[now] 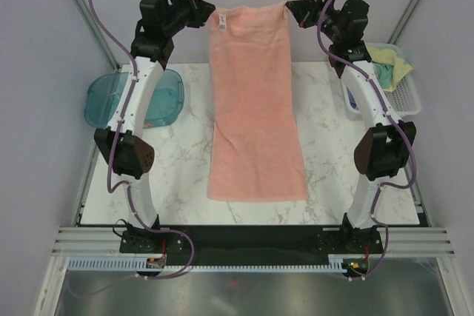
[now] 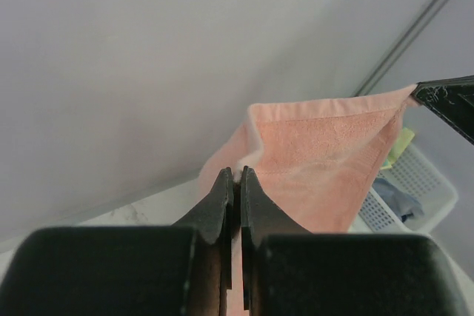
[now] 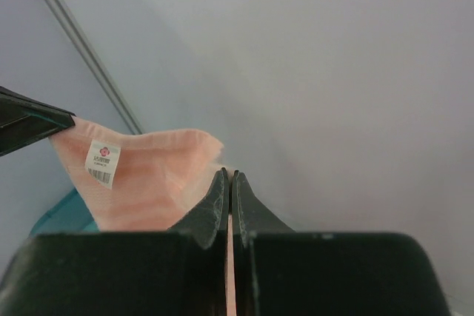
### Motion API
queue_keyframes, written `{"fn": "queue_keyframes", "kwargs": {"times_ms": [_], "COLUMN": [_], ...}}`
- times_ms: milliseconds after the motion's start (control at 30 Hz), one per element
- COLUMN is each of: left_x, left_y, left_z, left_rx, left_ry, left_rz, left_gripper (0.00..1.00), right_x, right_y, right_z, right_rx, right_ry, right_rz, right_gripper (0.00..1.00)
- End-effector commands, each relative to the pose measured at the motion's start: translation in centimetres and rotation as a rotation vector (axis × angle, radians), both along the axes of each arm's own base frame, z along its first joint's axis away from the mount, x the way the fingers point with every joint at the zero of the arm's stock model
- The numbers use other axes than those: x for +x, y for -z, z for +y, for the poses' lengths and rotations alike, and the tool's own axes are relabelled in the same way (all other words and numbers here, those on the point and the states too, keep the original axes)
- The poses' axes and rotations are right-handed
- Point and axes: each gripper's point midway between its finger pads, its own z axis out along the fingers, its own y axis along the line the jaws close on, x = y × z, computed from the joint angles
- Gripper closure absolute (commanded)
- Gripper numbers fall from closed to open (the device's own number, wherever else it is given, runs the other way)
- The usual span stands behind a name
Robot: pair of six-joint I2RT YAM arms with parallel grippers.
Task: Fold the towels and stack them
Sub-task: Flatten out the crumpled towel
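Note:
The salmon-pink towel (image 1: 254, 101) hangs stretched between my two grippers at the far side, its lower end lying flat on the marble table (image 1: 185, 183). My left gripper (image 1: 210, 17) is shut on its far left corner, seen pinched in the left wrist view (image 2: 238, 172). My right gripper (image 1: 290, 7) is shut on its far right corner, as the right wrist view shows (image 3: 229, 174). A white tag (image 1: 221, 20) sits near the left corner. The pale yellow towel (image 1: 390, 63) and the light blue towel (image 1: 384, 74) lie in the basket at the right.
A teal translucent tray (image 1: 133, 99) stands at the left behind the left arm. The white mesh basket (image 1: 406, 98) stands at the right table edge. Grey walls close in behind and at both sides.

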Motion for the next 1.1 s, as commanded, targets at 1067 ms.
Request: {"fn": "queue_keyframes", "kwargs": {"times_ms": [1067], "left_x": [1.7], "left_y": [9.8], "left_z": [1.5], "left_rx": [0.056], "left_ry": [0.019], "left_rz": [0.072], "left_gripper": [0.98], "right_x": [-0.3], "right_y": [8.7], "right_z": [-4.1], "right_rx": [-0.039], "right_ry": [-0.220], "right_rz": [-0.121], "right_gripper": [1.00]}}
